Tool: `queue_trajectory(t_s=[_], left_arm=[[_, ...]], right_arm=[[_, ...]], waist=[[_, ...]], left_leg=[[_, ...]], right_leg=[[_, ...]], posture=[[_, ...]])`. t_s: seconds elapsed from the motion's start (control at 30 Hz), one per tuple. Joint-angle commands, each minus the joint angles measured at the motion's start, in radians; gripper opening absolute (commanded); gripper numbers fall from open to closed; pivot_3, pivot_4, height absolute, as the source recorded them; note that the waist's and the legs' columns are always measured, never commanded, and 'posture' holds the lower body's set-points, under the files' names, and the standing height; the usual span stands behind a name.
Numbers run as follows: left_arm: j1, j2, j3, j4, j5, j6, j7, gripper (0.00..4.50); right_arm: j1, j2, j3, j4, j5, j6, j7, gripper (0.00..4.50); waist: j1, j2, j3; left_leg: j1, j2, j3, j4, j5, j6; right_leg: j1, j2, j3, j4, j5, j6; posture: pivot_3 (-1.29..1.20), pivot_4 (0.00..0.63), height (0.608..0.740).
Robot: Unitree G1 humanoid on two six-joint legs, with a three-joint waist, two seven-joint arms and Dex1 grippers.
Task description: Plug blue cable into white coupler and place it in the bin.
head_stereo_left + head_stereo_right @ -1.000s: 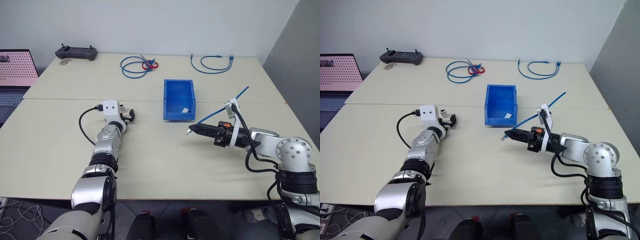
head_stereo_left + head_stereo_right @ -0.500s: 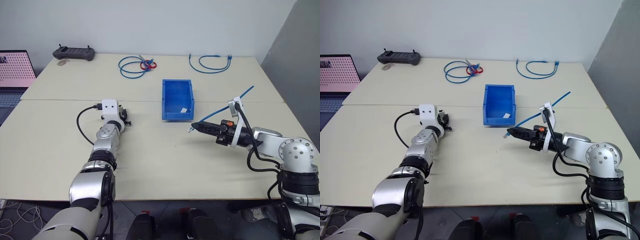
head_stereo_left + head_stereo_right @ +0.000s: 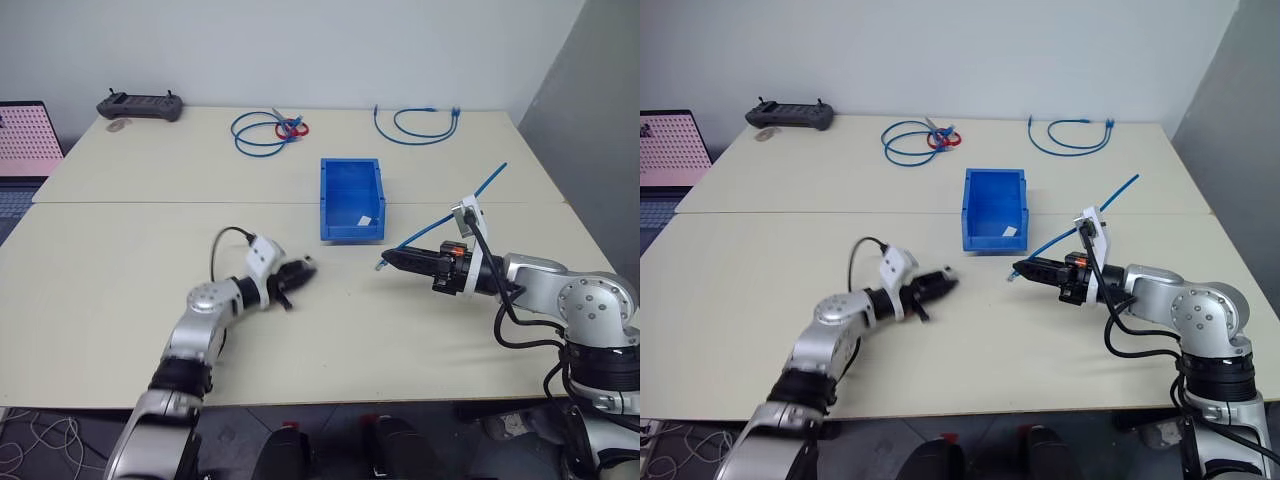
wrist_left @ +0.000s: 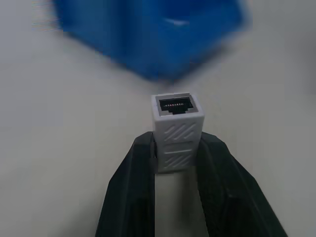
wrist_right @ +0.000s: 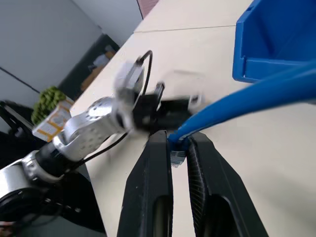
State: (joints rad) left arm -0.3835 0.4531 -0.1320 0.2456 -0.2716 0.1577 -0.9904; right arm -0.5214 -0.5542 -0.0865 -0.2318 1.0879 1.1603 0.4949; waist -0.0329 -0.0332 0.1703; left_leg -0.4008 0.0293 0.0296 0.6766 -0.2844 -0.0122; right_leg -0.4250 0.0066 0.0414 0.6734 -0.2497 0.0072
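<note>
My left gripper (image 3: 303, 268) is shut on the white coupler (image 4: 177, 123), which sticks out past the fingertips with its dark socket facing away from the wrist. It hovers low over the table's middle, in front of the blue bin (image 3: 324, 200). My right gripper (image 3: 386, 259) is shut on the blue cable (image 3: 432, 227) just behind its plug. The rest of the cable rises back to the right over the arm. The plug points left toward the coupler, a short gap apart. In the right wrist view the cable (image 5: 237, 98) runs between the fingers and the left arm lies beyond them.
At the table's back lie a coil of blue cable (image 3: 262, 133) with a red piece, another blue cable (image 3: 415, 120) and a black controller (image 3: 140, 104). A laptop (image 3: 25, 140) stands at the far left. A small white label lies inside the bin.
My left gripper closed on the white coupler and swung right with it, from the table's left part to the middle, facing the right gripper. The right gripper stayed put with the cable.
</note>
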Motion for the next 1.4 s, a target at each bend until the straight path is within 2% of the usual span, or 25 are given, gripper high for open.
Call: queue_trajectory(t_s=[0.03, 0.17, 0.3, 0.47, 0.9, 1.4], left_arm=[[0.047, 0.03, -0.099, -0.208, -0.031, 0.032, -0.14, 0.8], [0.027, 0.021, -0.166, -0.109, 0.046, -0.073, -0.193, 0.8], [-0.031, -0.003, -0.204, 0.07, 0.103, -0.211, -0.246, 0.8], [-0.075, -0.026, -0.195, 0.16, 0.11, -0.264, -0.274, 0.8], [-0.061, -0.026, -0.191, 0.139, 0.103, -0.25, -0.29, 0.8], [-0.048, -0.014, -0.175, 0.098, 0.098, -0.216, -0.285, 0.8]], right_arm=[[-0.028, -0.04, 0.088, -0.058, -0.115, -0.096, 0.103, 0.14], [-0.036, -0.087, 0.197, -0.071, -0.251, -0.197, 0.216, 0.14], [0.004, -0.164, 0.324, -0.104, -0.428, -0.348, 0.33, 0.14], [0.056, -0.191, 0.376, -0.137, -0.524, -0.442, 0.402, 0.14], [0.07, -0.081, 0.367, -0.135, -0.56, -0.446, 0.399, 0.14], [0.058, -0.031, 0.422, 0.002, -0.68, -0.558, 0.474, 0.14]], waist=[[0.001, 0.001, 0.0], [0.004, 0.001, 0.0], [0.005, 0.001, 0.0], [0.006, 0.001, 0.0], [0.005, 0.001, 0.0], [0.005, 0.001, 0.0]], left_leg=[[0.001, 0.0, 0.0, 0.0, 0.0, 0.0], [0.002, 0.0, 0.0, 0.001, 0.001, 0.002], [0.002, 0.0, 0.0, 0.002, 0.002, 0.003], [0.002, -0.001, 0.0, 0.002, 0.002, 0.003], [0.002, 0.0, -0.001, 0.002, 0.002, 0.003], [0.003, 0.0, -0.001, 0.002, 0.002, 0.003]], right_leg=[[0.0, 0.0, 0.0, 0.0, 0.0, 0.0], [0.002, 0.002, 0.0, 0.0, -0.002, 0.006], [0.002, 0.006, 0.0, -0.001, -0.002, 0.006], [0.002, 0.006, 0.0, -0.001, -0.002, 0.006], [0.003, 0.006, 0.0, 0.0, -0.002, 0.006], [0.003, 0.006, 0.0, 0.0, -0.002, 0.006]], posture=[[0.0, 0.15, 0.74], [0.0, 0.15, 0.74], [0.0, 0.15, 0.74], [0.0, 0.15, 0.74], [0.0, 0.15, 0.74], [0.0, 0.15, 0.74]])
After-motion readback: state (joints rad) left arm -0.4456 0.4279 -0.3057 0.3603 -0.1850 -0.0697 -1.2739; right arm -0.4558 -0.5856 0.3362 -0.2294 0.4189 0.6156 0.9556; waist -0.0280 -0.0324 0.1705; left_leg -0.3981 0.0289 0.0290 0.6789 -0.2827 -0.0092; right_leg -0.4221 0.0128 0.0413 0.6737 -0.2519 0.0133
